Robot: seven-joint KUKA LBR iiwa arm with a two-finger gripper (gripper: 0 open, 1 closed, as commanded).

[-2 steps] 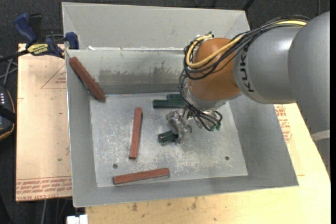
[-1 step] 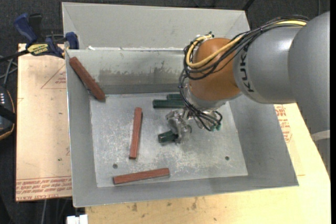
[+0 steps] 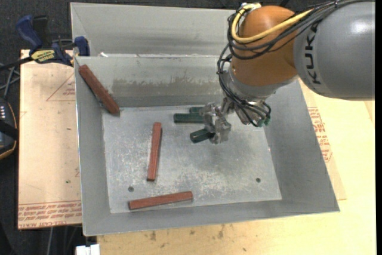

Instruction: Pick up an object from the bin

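Well left of the dark green piece (image 3: 201, 137) lies a brown stick (image 3: 154, 151); just above it in view lies a second green piece (image 3: 188, 117). At its right end hangs my pincer (image 3: 218, 127), whether spread or pressed together I cannot tell. Step in hand, I judge: seating the grasp; the next move calls for a sure closure on the dark green piece, then a straight lift.

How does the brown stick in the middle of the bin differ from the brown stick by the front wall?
The middle stick runs front to back; the front stick lies crosswise along the front wall of the bin. The middle stick and the front stick look about equally wide. The middle stick lies nearer the gripper than the front stick. Both are reddish brown, long, straight, and lie flat.
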